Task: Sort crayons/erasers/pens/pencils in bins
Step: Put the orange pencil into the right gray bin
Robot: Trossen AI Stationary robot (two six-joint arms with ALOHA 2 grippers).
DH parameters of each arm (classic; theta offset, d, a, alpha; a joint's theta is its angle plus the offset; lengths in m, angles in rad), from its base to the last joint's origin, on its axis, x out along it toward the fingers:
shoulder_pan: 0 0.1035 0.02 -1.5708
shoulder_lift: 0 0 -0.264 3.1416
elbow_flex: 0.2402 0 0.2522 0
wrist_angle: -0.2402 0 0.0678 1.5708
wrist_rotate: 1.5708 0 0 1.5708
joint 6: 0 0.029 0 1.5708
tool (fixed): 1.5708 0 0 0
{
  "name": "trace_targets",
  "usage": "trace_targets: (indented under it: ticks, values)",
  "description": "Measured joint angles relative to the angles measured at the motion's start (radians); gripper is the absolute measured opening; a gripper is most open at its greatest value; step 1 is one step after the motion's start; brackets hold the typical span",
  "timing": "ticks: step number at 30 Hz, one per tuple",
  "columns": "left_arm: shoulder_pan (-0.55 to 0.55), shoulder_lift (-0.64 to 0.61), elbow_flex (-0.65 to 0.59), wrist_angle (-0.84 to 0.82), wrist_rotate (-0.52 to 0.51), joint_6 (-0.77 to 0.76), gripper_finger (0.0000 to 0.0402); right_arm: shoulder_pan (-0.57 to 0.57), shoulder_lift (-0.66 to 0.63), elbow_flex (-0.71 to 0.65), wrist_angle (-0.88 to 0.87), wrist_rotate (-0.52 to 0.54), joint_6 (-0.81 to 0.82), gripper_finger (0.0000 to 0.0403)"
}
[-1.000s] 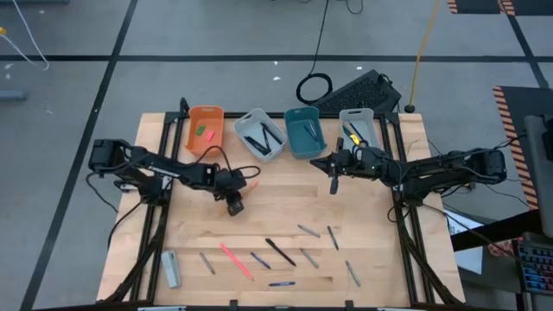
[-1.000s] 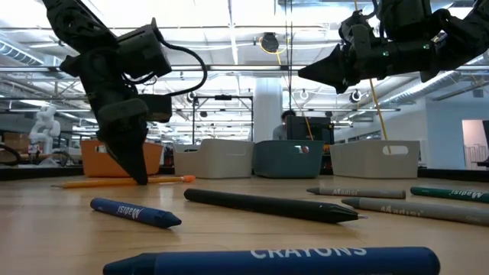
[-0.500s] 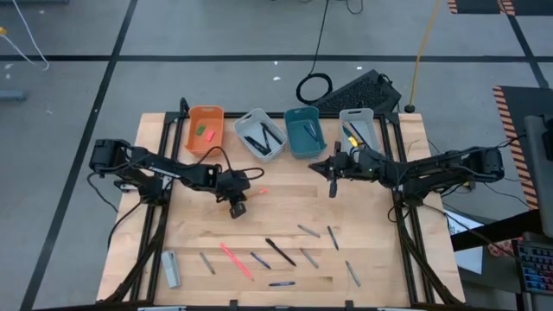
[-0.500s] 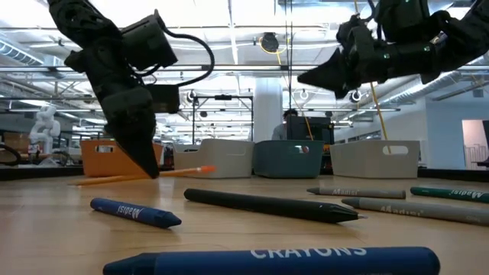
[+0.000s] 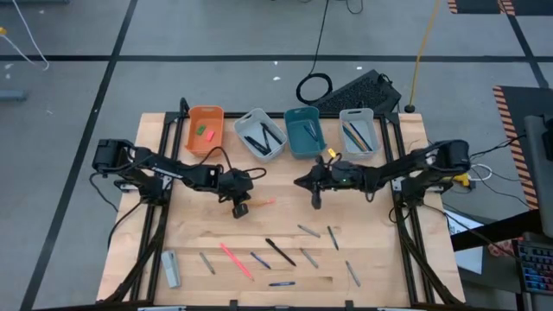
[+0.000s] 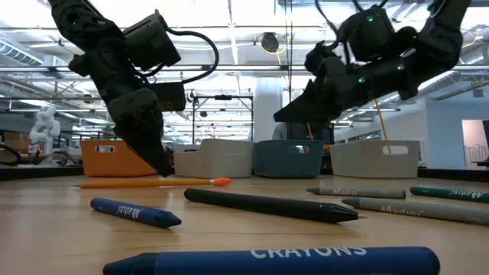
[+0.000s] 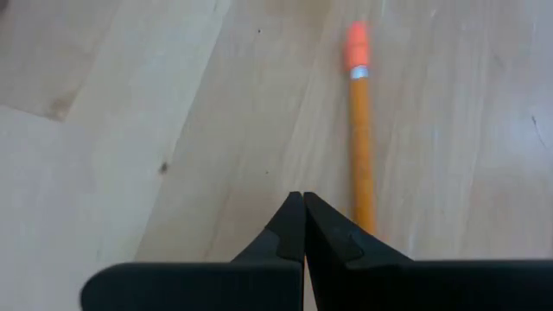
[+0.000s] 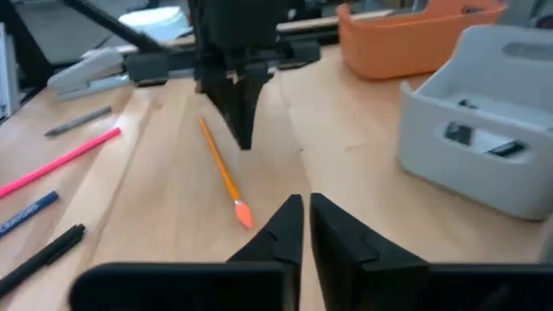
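While left tool (image 5: 239, 207) pinched empty beside orange pencil (image 5: 259, 204), right tool (image 5: 314, 200) hovers nearly together.

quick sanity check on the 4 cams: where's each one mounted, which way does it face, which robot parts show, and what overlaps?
High: overhead, facing straight down on the table; both arms and four bins show.
Low: table height, facing level across to the bins; both arms hang in from above.
Left wrist: on the left arm, facing down past the shut left tool at the orange pencil.
Right wrist: on the right arm, facing past the right tool toward the left tool.
Shared: all four show the pencil.
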Motion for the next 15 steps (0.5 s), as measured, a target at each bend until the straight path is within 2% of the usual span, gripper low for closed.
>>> trace_targets:
  ticks: [5,10,15]
  values:
    - [-0.008,0.000,0.000,-0.003,0.028,-0.008,0.0007,0.008,0.082,0.050,0.018,-0.038,0.010,0.0071]
    - [-0.046,-0.010,0.000,-0.049,0.048,-0.017,0.0062,0.025,0.151,0.113,0.004,-0.062,0.008,0.0114]
    - [-0.098,-0.011,0.001,-0.114,0.062,-0.043,0.0112,0.041,0.210,0.159,-0.008,-0.064,-0.012,0.0132]
